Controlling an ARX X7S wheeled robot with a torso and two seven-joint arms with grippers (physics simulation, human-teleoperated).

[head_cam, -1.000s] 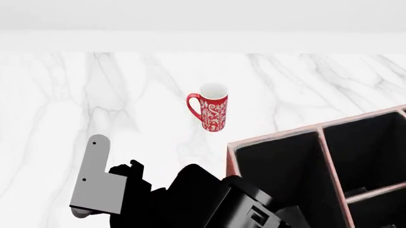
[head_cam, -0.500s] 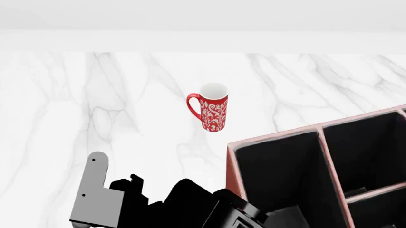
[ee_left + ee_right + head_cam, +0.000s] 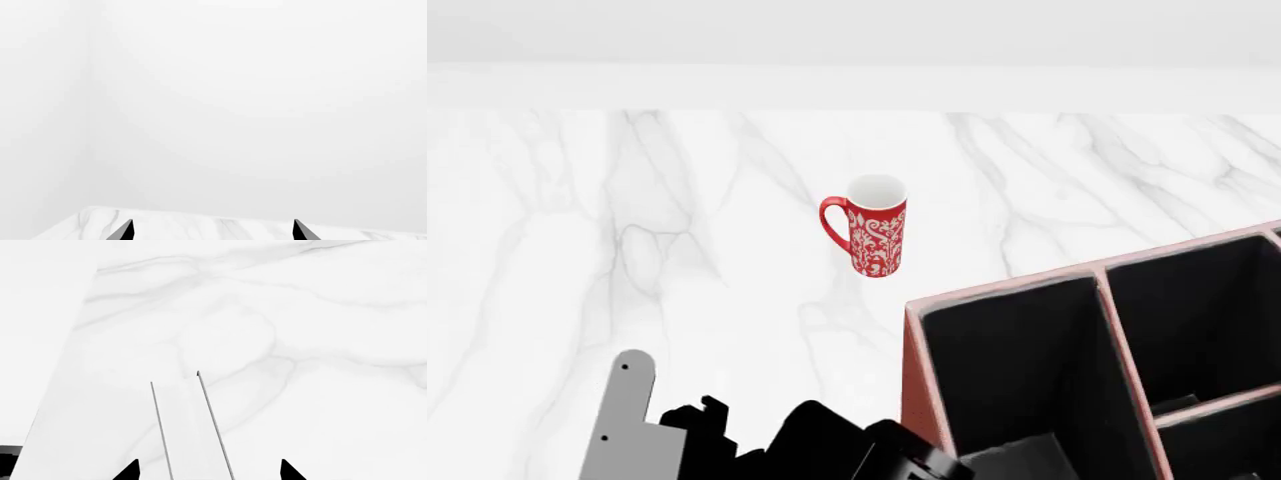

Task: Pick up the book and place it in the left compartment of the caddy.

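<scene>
Grey flat bracket [image 3: 627, 425] with two screw holes, glossy black arm housing [image 3: 827, 445]

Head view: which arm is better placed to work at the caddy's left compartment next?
Right, probably: the right arm sits beside the left compartment; the right pincer views the book on the marble table.

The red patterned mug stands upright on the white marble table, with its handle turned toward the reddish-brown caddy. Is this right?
Not quite. The red patterned mug does stand upright on the white marble table, but its handle points away from the reddish-brown caddy with the black interior, toward the robot's left side. The head view shows this.
</scene>
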